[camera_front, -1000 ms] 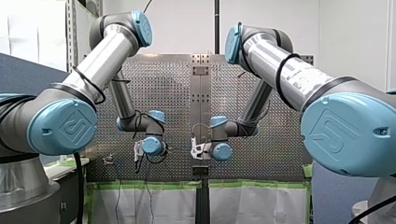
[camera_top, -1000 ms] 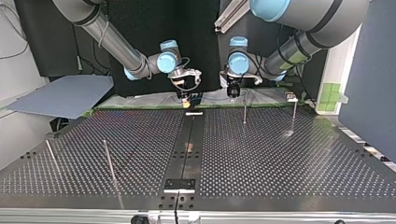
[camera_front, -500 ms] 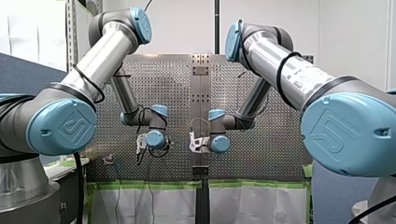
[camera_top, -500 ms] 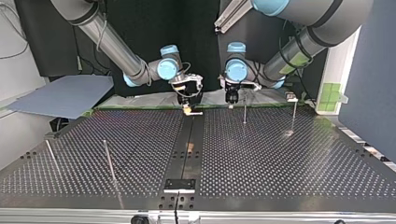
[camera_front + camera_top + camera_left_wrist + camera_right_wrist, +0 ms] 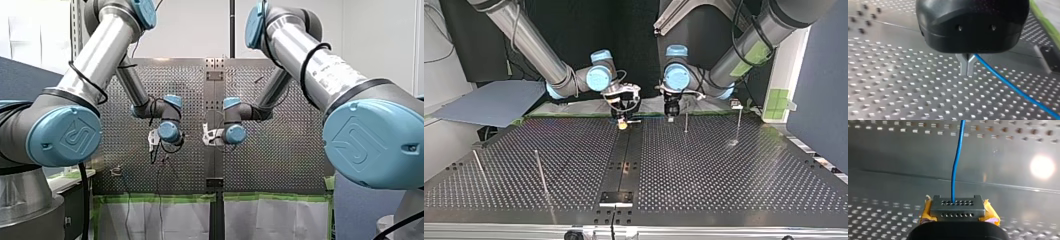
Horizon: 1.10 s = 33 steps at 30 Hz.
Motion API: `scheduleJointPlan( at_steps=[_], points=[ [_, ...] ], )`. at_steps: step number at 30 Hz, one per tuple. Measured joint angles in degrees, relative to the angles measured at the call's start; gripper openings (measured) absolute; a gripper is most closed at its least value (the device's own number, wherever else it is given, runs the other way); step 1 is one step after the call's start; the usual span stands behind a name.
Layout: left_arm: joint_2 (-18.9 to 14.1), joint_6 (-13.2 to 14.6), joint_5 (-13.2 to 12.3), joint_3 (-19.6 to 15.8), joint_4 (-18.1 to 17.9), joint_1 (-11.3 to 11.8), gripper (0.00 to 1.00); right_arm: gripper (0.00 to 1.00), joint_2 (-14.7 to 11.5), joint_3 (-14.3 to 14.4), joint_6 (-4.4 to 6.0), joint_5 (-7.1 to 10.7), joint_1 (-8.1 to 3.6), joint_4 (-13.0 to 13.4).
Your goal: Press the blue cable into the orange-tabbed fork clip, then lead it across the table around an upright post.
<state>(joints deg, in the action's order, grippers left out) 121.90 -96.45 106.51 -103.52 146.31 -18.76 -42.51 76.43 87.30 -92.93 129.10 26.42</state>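
The left arm's black gripper (image 5: 967, 72) has its metal fingers pinched together on the thin blue cable (image 5: 1010, 86), near the slim upright metal post (image 5: 686, 121). The right arm's yellow-padded gripper (image 5: 958, 203) is clamped on the same cable, farther from that post. The orange-tabbed fork clip cannot be made out. The likely risks are that the short span pulls taut and slips through a grip, or passes the post on the wrong side.

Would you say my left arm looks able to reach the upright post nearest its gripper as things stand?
Probably yes. In the top view my left gripper hangs close beside that post, with only bare table between them. It is shut on the blue cable.
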Motion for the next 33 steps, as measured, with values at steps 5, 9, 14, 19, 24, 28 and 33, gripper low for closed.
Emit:
scheduleJointPlan(
  at_steps=[5, 9, 14, 19, 24, 28, 33],
  points=[
    [-2.95, -0.77, 1.51, 0.01, 1.5, -0.31, 0.02, 0.0, -2.96, 0.0, 0.14, 0.02, -0.05, -0.9],
    [-5.24, -1.01, 1.84, 0.01, 1.82, -0.6, 0.02, 0.0, -5.07, 0.0, 0.21, 0.02, -0.11, -2.04],
    [-8.02, -1.74, 1.91, 0.01, 1.91, -0.74, 0.02, 0.0, -7.76, 0.0, 0.71, 0.07, -0.56, -3.28],
    [-11.16, -2.92, 2.14, 0.32, 2.12, -0.76, 0.02, 0.0, -10.64, -0.22, 1.27, 0.05, -0.85, -4.55],
    [-14.13, -3.56, 2.44, 1.49, 3.47, -0.78, 0.02, 0.0, -13.21, -0.97, 1.33, 0.01, -0.87, -6.03],
    [-16.19, -3.48, 2.5, 2.82, 5.26, -0.8, 0.02, 0.0, -15.69, -1.64, 1.19, -0.08, -0.84, -7.41],
    [-18.76, -3.67, 2.51, 4.48, 6.59, -0.81, 0.02, 0.0, -18.65, -2.5, 1.07, -0.55, -0.92, -8.75]
  ],
)
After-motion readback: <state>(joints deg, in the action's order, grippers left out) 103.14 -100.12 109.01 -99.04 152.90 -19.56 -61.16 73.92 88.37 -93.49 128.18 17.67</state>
